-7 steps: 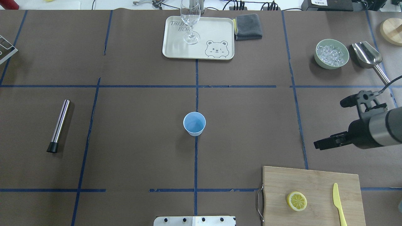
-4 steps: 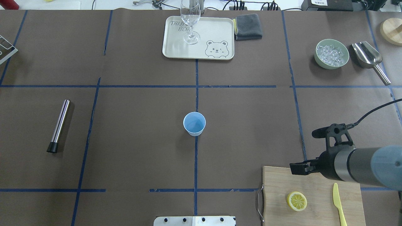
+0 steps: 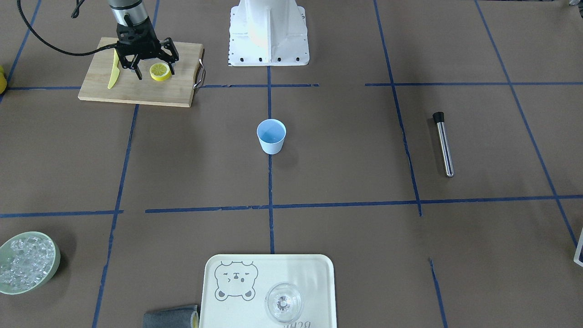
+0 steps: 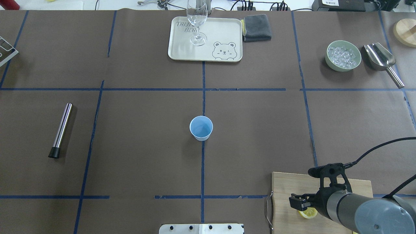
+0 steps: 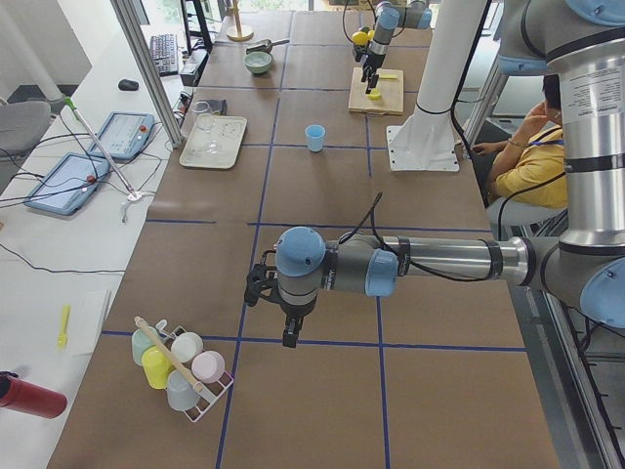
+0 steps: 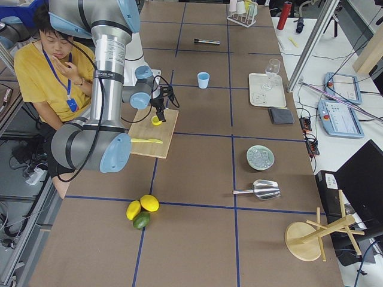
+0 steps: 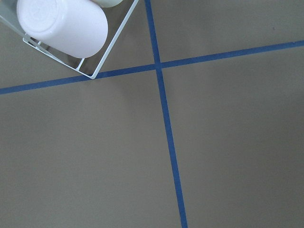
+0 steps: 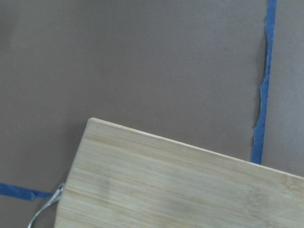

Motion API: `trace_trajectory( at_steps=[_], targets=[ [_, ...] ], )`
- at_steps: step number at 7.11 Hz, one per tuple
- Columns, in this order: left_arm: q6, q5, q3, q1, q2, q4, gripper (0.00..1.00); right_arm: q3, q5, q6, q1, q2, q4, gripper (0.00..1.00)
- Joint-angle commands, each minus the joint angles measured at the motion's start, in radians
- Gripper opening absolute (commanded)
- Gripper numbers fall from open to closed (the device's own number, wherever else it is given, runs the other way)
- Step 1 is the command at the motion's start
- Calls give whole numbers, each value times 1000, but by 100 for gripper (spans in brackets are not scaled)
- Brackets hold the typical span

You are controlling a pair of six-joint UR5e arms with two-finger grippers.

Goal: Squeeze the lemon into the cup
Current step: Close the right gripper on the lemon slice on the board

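**Front-facing:** you'll see the R gripper [image 3: 155, 68] over the wooden cutting board [image 3: 136, 93], jaws spread, one finger either side of the lemon [image 3: 160, 71]. Contact w/ the slice can't be judged. The lemon lies flat on the board, near the yellow knife [image 3: 113, 70]. The cup [image 3: 271, 135] stands upright at table ctr on a blue tape line, well apart from the board.

**Overhead:** the R gripper [image 4: 300, 203] sits above the cutting board [image 4: 286, 185]. The lemon [image 4: 308, 214] is mostly hidden under it, only a yellow edge showing. The cup [image 4: 201, 127] is at ctr, mouth up.

**Ext. left:** the L gripper [image 5: 289, 327] hangs above the table near a wire rack [image 5: 217, 399] of cups. It's open.

**Ext. right:** the R gripper [image 6: 160, 110] points down at the lemon [image 6: 156, 120]. The cup [image 6: 203, 79] is farther along.

**L wrist:** brown table w/ crossing tape lines; a white tumbler [image 7: 61, 26] in the wire rack [image 7: 116, 38] corner.

**R wrist:** a cutting board [image 8: 166, 180] corner and its metal handle [image 8: 45, 211].
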Motion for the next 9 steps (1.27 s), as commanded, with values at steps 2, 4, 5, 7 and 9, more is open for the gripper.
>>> trace_trajectory(
  at_steps=[2, 4, 5, 7, 9],
  targets=[
    [0, 0, 1, 0, 2, 1, 100, -31, -39, 37, -54, 0, -8, 100],
    [0, 0, 0, 0, 2, 2, 100, -36, -39, 54, -68, 0, -8, 100],
    [0, 0, 0, 0, 2, 2, 100, -36, -43, 54, -75, 0, -8, 100],
    [0, 0, 1, 0, 5, 4, 100, -36, -63, 54, -101, 0, -8, 100],
    [0, 0, 1, 0, 7, 5, 100, -38, -65, 54, -105, 0, -8, 92]
  ],
)
